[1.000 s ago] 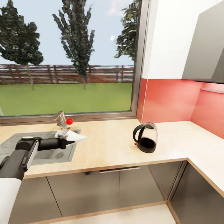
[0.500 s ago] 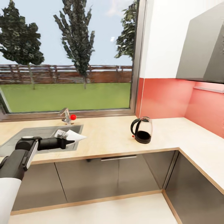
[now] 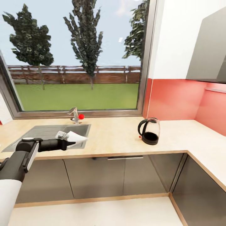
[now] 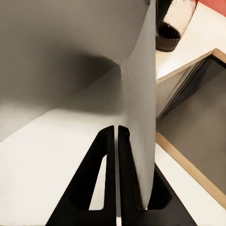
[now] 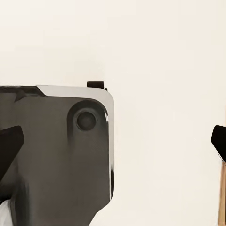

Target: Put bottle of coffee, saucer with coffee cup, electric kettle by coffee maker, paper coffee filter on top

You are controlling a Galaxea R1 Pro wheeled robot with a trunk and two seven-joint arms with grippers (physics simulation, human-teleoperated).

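Paper coffee filter (image 3: pixel 76 138) hides left tool (image 3: pixel 66 143) tips

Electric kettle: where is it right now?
In the head view the electric kettle stands upright on the countertop, right of the sink, in front of the red backsplash near the corner.

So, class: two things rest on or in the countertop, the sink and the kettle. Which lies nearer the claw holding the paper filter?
The sink: the left claw with the paper filter hangs by its front corner, while the kettle stands well off toward the red wall.
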